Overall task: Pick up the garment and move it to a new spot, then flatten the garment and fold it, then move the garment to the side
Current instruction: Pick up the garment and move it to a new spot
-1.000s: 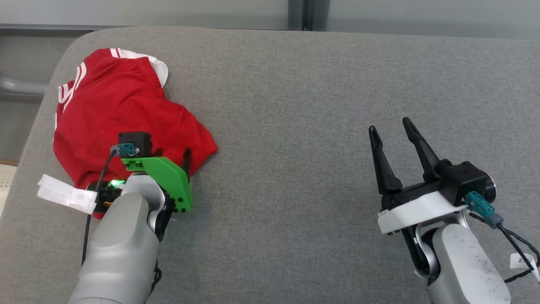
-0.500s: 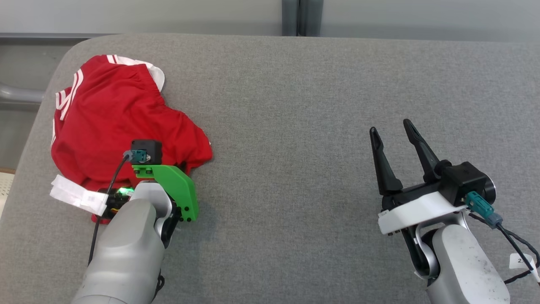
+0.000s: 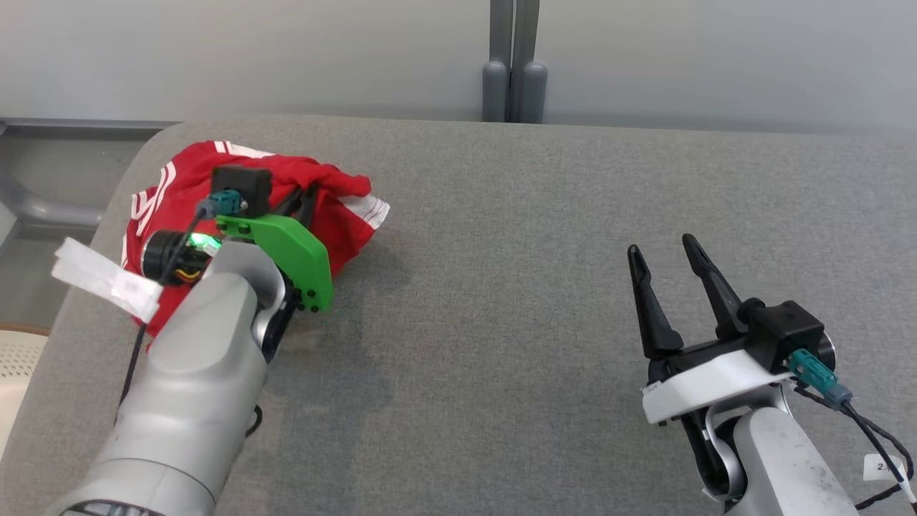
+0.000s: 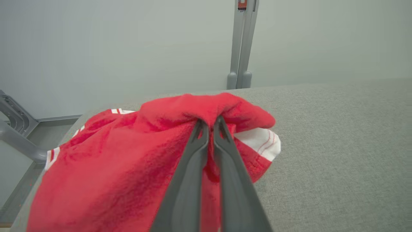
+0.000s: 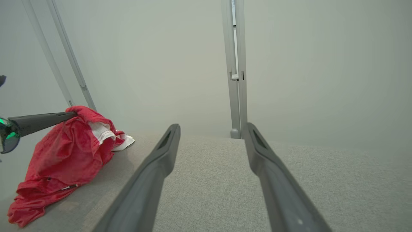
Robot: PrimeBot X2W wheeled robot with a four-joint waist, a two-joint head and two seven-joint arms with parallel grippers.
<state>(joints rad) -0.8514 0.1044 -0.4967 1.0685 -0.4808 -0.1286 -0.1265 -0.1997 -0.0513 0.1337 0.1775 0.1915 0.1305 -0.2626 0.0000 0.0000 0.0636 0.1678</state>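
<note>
The garment (image 3: 337,208) is red with white stripes and white trim, bunched at the far left of the grey table (image 3: 544,236). My left gripper (image 3: 309,195) is shut on a fold of the garment (image 4: 122,161) and holds that part lifted off the table, while the rest hangs down to the surface. In the right wrist view the garment (image 5: 64,154) droops from the left gripper's dark fingers (image 5: 45,120). My right gripper (image 3: 663,252) stands open above bare table at the right, holding nothing, well apart from the garment.
A pale wall with a grey upright post (image 3: 513,64) runs behind the table. The table's rounded left corner (image 3: 154,140) lies just beyond the garment, with a grey metal frame (image 3: 43,208) and floor past it. Bare cloth surface stretches between the two arms.
My left gripper closed on the garment and raised it, pulling the cloth up into a bunch. The head camera tilted up, so the whole picture shifted down. The right gripper stayed open.
</note>
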